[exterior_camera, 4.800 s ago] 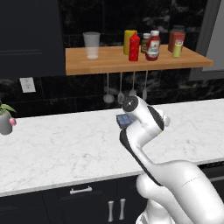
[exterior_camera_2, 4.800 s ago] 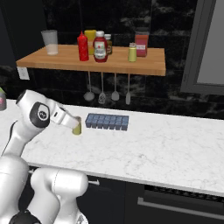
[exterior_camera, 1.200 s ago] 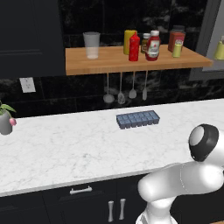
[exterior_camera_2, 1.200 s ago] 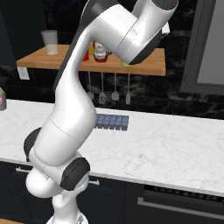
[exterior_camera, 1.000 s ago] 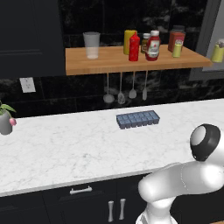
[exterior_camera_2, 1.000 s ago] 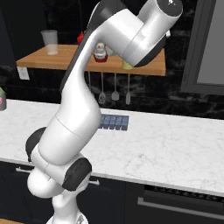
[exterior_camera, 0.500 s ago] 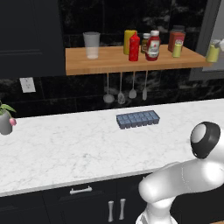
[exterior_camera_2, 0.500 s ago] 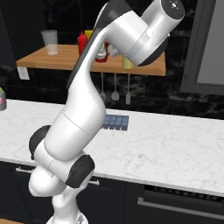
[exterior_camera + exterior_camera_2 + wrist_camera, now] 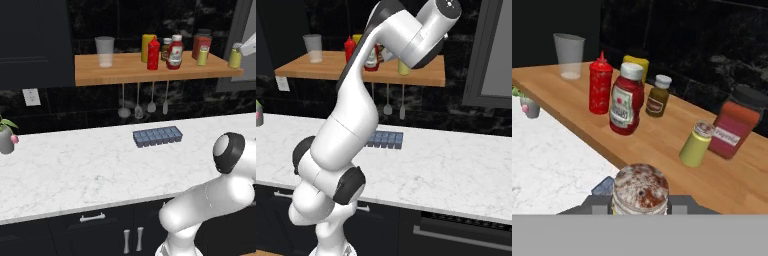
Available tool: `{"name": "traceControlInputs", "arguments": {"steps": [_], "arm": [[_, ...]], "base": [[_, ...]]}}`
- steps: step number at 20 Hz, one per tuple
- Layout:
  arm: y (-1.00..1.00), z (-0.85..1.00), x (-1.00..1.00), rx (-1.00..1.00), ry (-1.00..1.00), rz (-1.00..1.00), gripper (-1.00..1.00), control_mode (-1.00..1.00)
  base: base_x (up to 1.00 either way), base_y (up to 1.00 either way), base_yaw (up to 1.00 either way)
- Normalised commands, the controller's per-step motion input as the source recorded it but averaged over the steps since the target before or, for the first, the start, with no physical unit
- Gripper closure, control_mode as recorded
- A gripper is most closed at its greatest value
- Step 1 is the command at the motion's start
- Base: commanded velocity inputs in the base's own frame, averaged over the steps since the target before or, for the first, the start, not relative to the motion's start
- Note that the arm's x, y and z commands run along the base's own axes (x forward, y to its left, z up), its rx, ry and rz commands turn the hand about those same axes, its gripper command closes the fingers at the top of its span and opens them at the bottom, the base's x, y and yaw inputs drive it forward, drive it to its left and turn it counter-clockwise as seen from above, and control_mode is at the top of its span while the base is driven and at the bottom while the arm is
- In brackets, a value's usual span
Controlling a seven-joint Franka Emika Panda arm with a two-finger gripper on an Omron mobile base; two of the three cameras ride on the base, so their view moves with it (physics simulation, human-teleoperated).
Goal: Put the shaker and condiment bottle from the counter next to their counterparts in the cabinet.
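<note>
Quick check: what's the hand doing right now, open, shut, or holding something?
Hand: closed on the shaker, held just off the front edge of the cabinet shelf.

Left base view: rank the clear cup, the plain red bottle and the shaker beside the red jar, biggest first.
1. Clear cup, tallest and widest.
2. Plain red bottle, nearly as tall, slimmer.
3. Shaker, shortest.

The cabinet [image 9: 150,75] carries a glass [image 9: 104,51], bottles and jars; the counter [image 9: 75,170] bears an ice tray [image 9: 157,136].
</note>
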Motion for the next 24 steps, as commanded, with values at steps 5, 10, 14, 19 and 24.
{"name": "traceControlInputs", "arguments": {"steps": [5,10,14,19,24], "arm": [[-0.03,0.00,0.33,0.00,0.00,0.00,1.00,-1.00],[-0.20,0.00,0.35,0.00,0.01,0.00,1.00,-1.00],[-0.40,0.00,0.35,0.00,0.03,0.01,1.00,-1.00],[-0.27,0.00,0.22,0.00,0.03,0.01,1.00,-1.00],[-0.06,0.01,0.16,0.02,0.09,0.00,1.00,-1.00]], "base": [[0.00,0.00,0.00],[0.00,0.00,0.00],[0.00,0.00,0.00],[0.00,0.00,0.00],[0.00,0.00,0.00]]}}
